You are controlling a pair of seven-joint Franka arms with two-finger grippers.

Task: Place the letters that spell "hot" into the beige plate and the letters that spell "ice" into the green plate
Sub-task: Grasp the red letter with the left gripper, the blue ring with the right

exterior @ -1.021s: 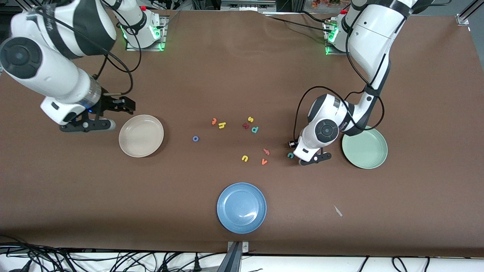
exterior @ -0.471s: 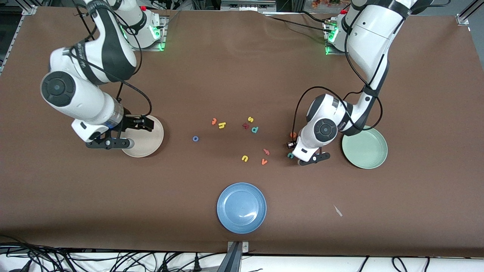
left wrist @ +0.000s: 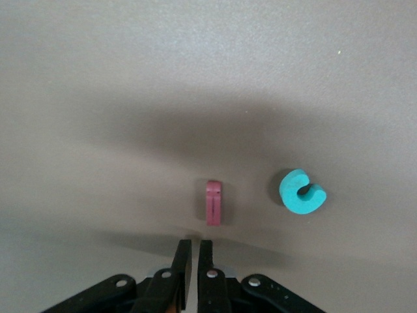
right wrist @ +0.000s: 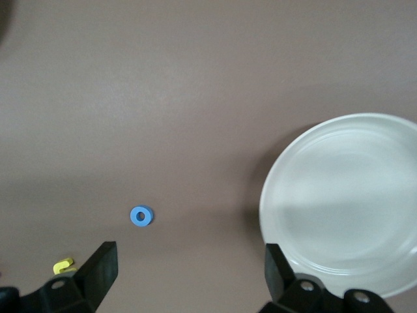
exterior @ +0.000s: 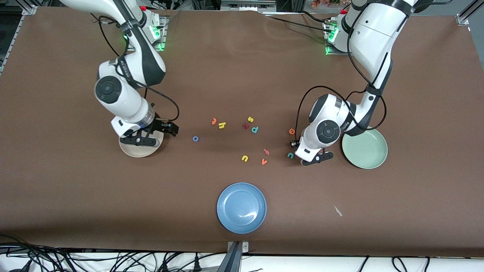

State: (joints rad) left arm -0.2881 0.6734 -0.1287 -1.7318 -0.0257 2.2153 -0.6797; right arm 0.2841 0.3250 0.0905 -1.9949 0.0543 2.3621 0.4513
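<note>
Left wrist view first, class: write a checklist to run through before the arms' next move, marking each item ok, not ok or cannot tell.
1. Left gripper holds the dark red i: not ok; shut, the i lies on the table ahead of its fingertips.
2. Teal c apart from the i: ok.
3. Green plate ready: ok, visible part bare.
4. Right gripper open: ok, over the beige plate edge.
5. Blue o unobstructed: ok, alone on the table.

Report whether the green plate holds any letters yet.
Empty: the green plate shows only bare surface; the dark red i and teal c lie on the table.
</note>
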